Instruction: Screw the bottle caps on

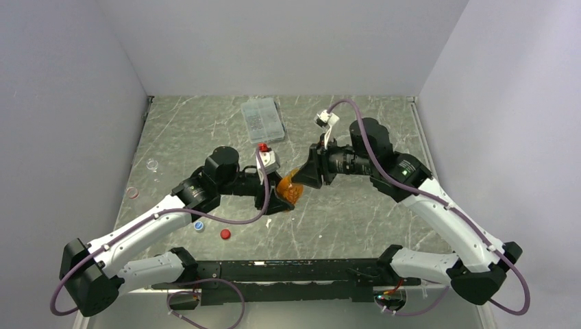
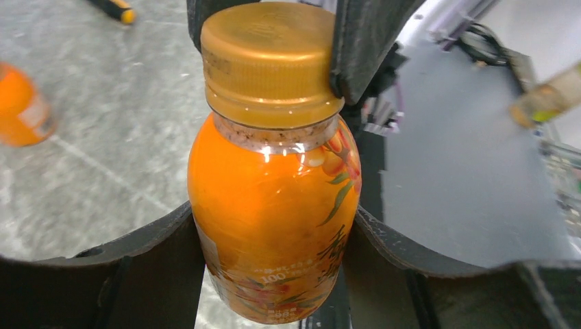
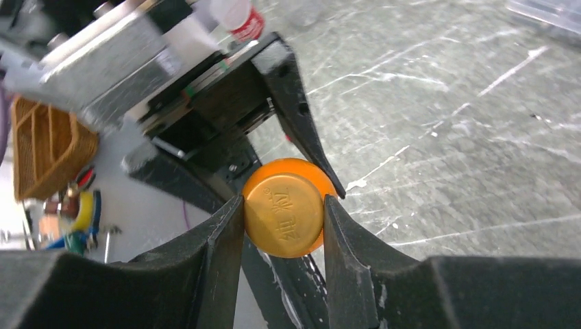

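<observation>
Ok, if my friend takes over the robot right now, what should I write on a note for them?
Left gripper: shut on the body of the squat orange plastic bottle.
Right gripper: fingers shut on its round orange plastic cap, seated on the neck.
Done: that cap is on; how tight cannot be told.
Left: a small red round plastic cap and a blue-and-white round plastic cap lie loose on the table, not yet on bottles.
</observation>
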You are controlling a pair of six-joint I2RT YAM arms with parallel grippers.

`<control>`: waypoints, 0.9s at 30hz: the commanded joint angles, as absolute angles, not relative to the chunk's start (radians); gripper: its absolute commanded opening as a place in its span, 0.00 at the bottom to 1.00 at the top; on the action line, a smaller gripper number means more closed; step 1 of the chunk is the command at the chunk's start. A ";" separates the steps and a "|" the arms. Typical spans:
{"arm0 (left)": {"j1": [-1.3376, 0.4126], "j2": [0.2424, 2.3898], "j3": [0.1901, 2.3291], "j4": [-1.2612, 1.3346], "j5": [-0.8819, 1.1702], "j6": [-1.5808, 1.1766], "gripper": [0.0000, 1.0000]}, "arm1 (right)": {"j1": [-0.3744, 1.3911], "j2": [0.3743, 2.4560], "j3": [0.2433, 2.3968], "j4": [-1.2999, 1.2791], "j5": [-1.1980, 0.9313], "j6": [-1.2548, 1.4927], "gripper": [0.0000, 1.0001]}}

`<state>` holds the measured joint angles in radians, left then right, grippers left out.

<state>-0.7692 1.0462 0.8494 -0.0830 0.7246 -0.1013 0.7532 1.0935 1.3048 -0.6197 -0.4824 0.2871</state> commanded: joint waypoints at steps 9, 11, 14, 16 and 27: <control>-0.769 1.136 0.958 0.050 0.242 0.028 0.00 | 0.816 1.275 1.407 -0.679 -0.051 0.706 0.04; -0.770 1.146 0.956 0.070 0.217 0.033 0.00 | 0.829 1.285 1.403 -0.656 -0.027 0.739 0.04; -0.770 1.155 0.955 0.069 0.199 0.039 0.00 | 0.831 1.282 1.401 -0.625 -0.009 0.763 0.11; -0.771 1.155 0.949 0.058 0.199 0.039 0.00 | 0.831 1.271 1.407 -0.621 -0.003 0.755 0.21; -0.758 1.085 0.816 0.064 0.417 -0.106 0.00 | 0.740 1.089 1.397 -0.547 -0.179 0.463 1.00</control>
<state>-0.7650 1.1336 0.8505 -0.0021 0.3000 -0.0444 0.7773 1.1980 1.3918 -0.6323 -0.0406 0.6086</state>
